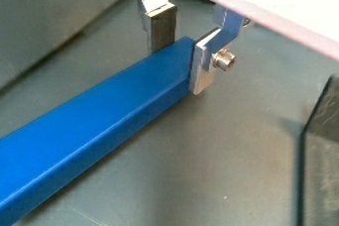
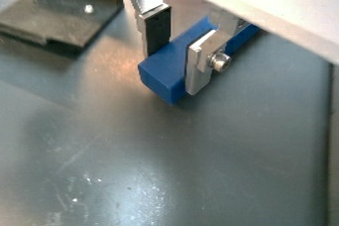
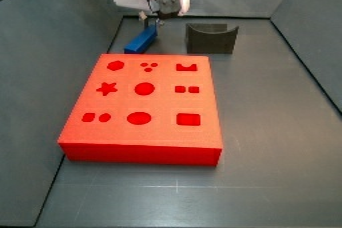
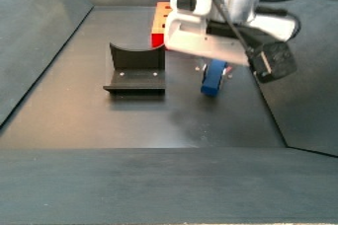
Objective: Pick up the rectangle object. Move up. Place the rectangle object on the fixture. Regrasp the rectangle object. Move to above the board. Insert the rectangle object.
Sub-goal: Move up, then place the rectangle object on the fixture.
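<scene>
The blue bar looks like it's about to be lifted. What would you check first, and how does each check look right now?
1. Hand over the blue bar, near one end: ok, shown in both wrist views.
2. One finger on each long side of the bar: ok.
3. Pads pressed firmly against the bar: cannot tell; they look close, but contact is not clear.
4. Bar lying flat on the floor: no, the held end is raised.
5. Fixture has nothing in its notch: ok in both side views.
6. Red board apart from the bar: ok, a gap shows in a side view.
</scene>
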Controlling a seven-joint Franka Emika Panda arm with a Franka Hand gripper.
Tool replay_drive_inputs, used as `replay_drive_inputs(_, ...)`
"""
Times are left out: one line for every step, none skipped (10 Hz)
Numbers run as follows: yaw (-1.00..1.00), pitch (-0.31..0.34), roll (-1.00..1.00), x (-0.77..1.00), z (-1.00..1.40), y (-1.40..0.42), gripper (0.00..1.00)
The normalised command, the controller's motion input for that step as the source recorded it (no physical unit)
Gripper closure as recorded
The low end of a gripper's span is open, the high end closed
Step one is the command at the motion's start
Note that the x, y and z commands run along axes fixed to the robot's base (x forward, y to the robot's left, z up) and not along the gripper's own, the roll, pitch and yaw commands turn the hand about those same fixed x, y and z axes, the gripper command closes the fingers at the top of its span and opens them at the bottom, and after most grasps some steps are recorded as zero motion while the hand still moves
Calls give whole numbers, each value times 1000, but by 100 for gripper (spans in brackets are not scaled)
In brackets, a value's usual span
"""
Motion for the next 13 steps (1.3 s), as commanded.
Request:
replay_drive_inputs(-42, 23, 9, -27, 661, 14, 100)
replay_drive_inputs(-37, 36, 17, -24, 482, 12, 100)
replay_drive_inputs(-34, 41, 25, -22, 337, 11, 100)
replay_drive_inputs(0, 0, 0, 0, 1000, 0, 100)
replay_drive_inputs(0, 3, 9, 2, 1000, 0, 100)
replay_drive_inputs(-1, 15, 10, -5, 1000, 1, 100)
replay_drive_inputs(-7, 29, 19, -10, 1000, 4, 100)
replay_drive_inputs(-11, 33, 24, -12, 1000, 5, 100)
replay_drive_inputs(-20, 41, 39, -21, 1000, 8, 100)
replay_drive_inputs(-23, 43, 44, -24, 1000, 10, 100)
replay_drive_inputs(-25, 51, 54, -26, 934, 14, 100)
replay_drive_inputs(-21, 57, 60, -18, 722, 14, 100)
replay_drive_inputs(-13, 65, 61, -10, 562, 12, 100)
